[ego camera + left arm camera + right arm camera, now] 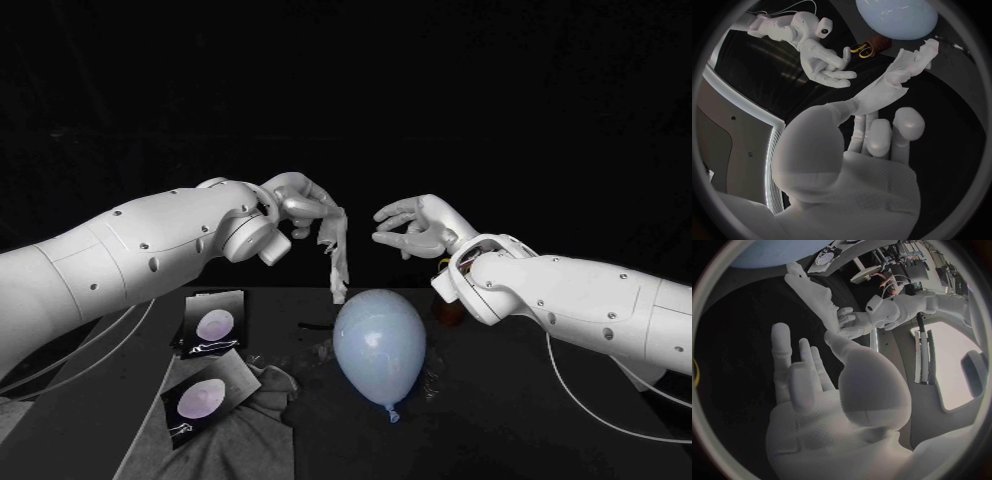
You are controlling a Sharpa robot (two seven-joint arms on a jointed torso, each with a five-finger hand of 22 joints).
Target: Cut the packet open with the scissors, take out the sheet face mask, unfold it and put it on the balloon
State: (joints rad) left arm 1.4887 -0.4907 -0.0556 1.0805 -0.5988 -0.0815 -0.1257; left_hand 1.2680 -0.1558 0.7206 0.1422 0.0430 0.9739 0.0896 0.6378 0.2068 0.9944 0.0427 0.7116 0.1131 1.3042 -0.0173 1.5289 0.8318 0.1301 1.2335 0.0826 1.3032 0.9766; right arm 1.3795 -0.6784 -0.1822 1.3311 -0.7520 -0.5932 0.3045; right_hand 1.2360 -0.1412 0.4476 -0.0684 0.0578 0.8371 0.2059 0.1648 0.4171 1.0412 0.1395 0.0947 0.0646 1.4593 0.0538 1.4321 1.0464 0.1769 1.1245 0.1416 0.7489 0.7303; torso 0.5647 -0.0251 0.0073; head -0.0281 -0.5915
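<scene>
My left hand (296, 207) is raised above the table and pinches the top of the white sheet mask (338, 255). The mask hangs down as a narrow folded strip, its lower end just over the far end of the pale blue balloon (379, 340). In the left wrist view the mask (901, 75) stretches away from my left hand (879, 135) toward the balloon (898, 17). My right hand (411, 228) hovers a little to the right of the strip, holding nothing. The right wrist view shows my right hand (817, 385) with fingers apart, short of the mask (807, 290).
Two packets (214, 325) (202, 398) lie left of the balloon, the nearer one on a grey cloth (245, 435). The yellow-handled scissors (859, 48) stand in a brown cup beyond the balloon, under my right arm.
</scene>
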